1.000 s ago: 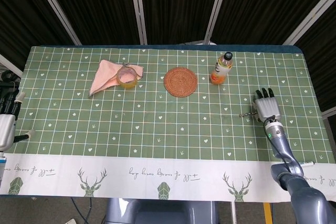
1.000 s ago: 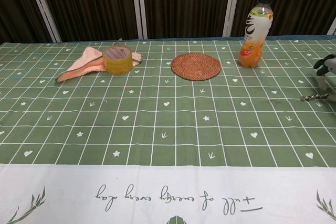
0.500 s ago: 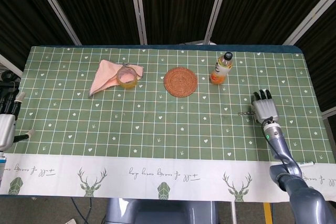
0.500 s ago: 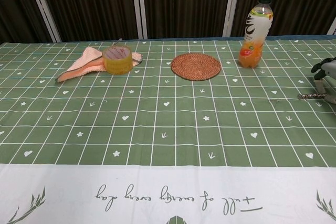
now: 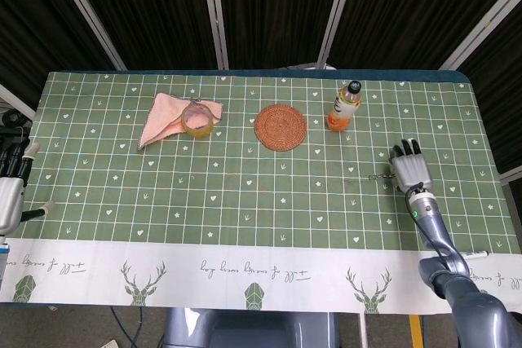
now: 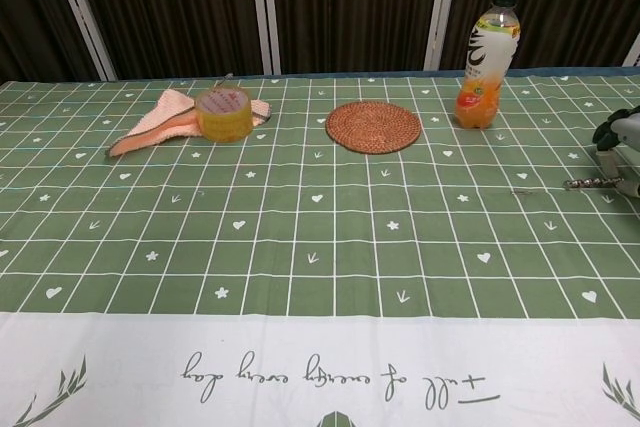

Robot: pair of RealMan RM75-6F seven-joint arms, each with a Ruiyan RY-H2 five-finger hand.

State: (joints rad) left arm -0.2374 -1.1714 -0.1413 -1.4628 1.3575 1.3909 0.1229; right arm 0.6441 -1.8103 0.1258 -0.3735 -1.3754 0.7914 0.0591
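**Gripping a corkscrew at the frame's right edge**

Right hand, lower right of the head view, seems clenched on a corkscrew. The spiral pokes sideways toward centre, lying on the cloth. Bottle, coaster and tape roll line the upper half. Left hand waits at far left; it is open and empty.

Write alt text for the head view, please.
The right hand holds a small corkscrew on the green tablecloth, right of a juice bottle, woven coaster, tape roll and pink cloth.
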